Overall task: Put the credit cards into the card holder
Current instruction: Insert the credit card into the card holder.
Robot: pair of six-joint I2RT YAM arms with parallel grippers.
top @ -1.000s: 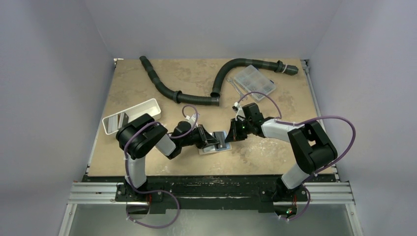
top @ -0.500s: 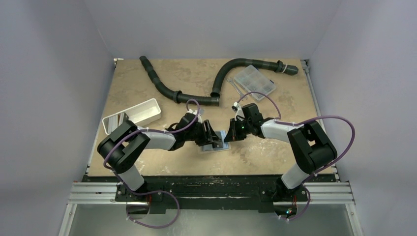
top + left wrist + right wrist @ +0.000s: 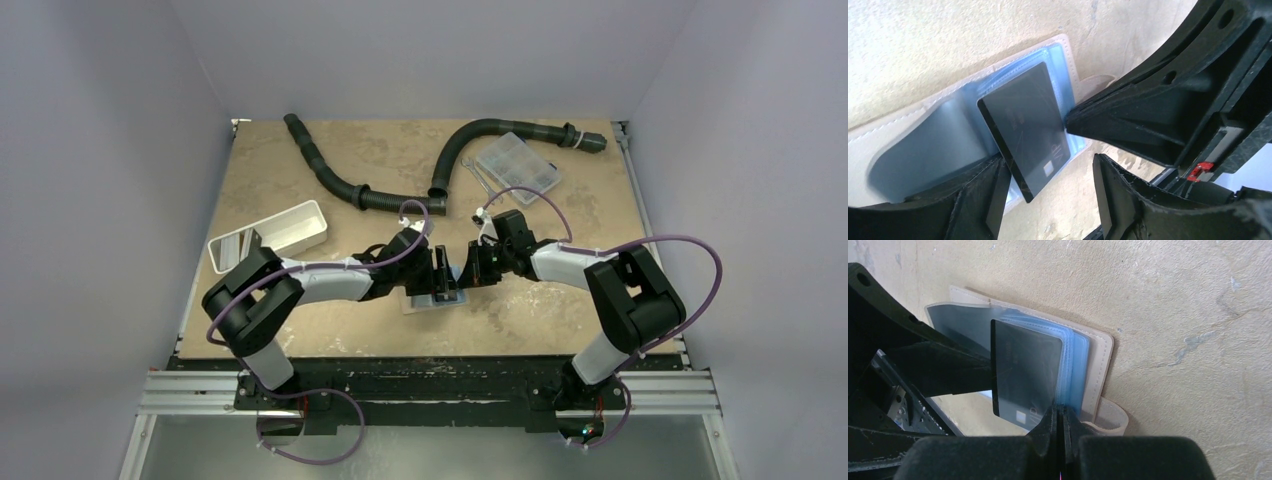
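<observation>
Card holder (image 3: 1100, 355): tan-beige cover, translucent pale-blue sleeves. Credit card (image 3: 1023, 365): dark grey-black, with a small pale chip patch. My left gripper (image 3: 1047, 164) and right gripper (image 3: 1060, 416): matte black. Table (image 3: 1173, 300): mottled sandy tan. My cables (image 3: 690, 245): purple.

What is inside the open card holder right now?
One dark credit card lies across the pale blue sleeves of the card holder, one corner overhanging its edge. Whether it is tucked in, or more cards sit beneath, is hidden.
</observation>
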